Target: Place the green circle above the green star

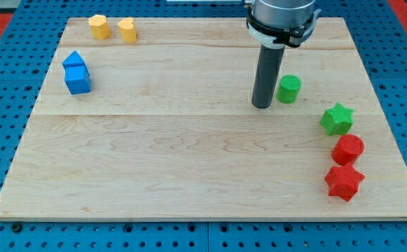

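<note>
Green circle (288, 89) stood as a short, squat cylinder with a flat top, bright green and matte, toward the table's right edge and a little above mid-height. Just to its left, my tip (262, 106) rested on the table; whether the two touched could not be told. There was no gripper: the arm ended in a plain dark rod with a smooth round shaft under a pale grey collar, so nothing was spread, pressed together or pinching.

The green star (337, 119) lay lower and further right, near the right edge, the same green, with blunt points and a raised flat face. It sat apart from the circle.

The table (175, 161) was pale wood, its grain running left to right, with faint seams between planks.

Below the star, along the right edge toward the bottom right corner, sat a red circle (347, 149) and beneath it a red star (344, 183), close together. Well away, near the top left corner, two yellow blocks (113, 29) stood side by side, shapes unclear. Beneath them, by the left edge, two blue blocks (76, 72) touched, the upper one peaked, the lower one a cube.
</note>
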